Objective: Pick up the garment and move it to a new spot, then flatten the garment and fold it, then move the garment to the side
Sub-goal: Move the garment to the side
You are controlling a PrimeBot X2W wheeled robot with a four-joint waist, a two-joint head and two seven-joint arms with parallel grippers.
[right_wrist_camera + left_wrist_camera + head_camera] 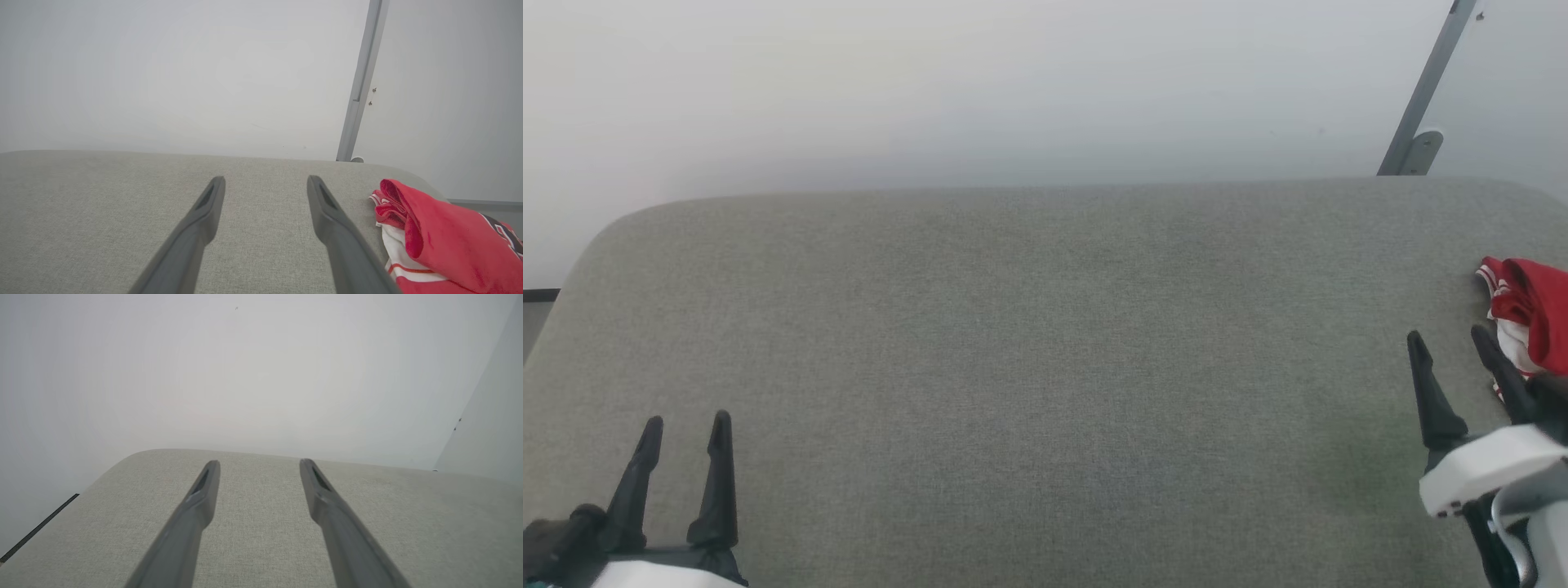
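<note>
My left gripper (686,420) hung well above the near left of the grey fabric-covered table (1013,343), its fingers apart with nothing between them. From the rounded far-left corner across the whole middle, the cloth top lay bare and flat, with wide room for spreading a shirt; its far edge ran close along the pale wall (931,82). My right gripper (1447,335) stood near the right side, fingers likewise spread and empty, just beside the red basketball jersey (1531,306). That jersey lay bunched at the far right, by the table's rounded corner, white sleeve and striped trim showing under a red fold (black lettering peeked out in the right wrist view). It looked more crumpled than neatly folded, though part was cut off. So I judged it either a heap awaiting carrying, or one laid aside. A grey metal post (1429,90) leaned behind that corner.
</note>
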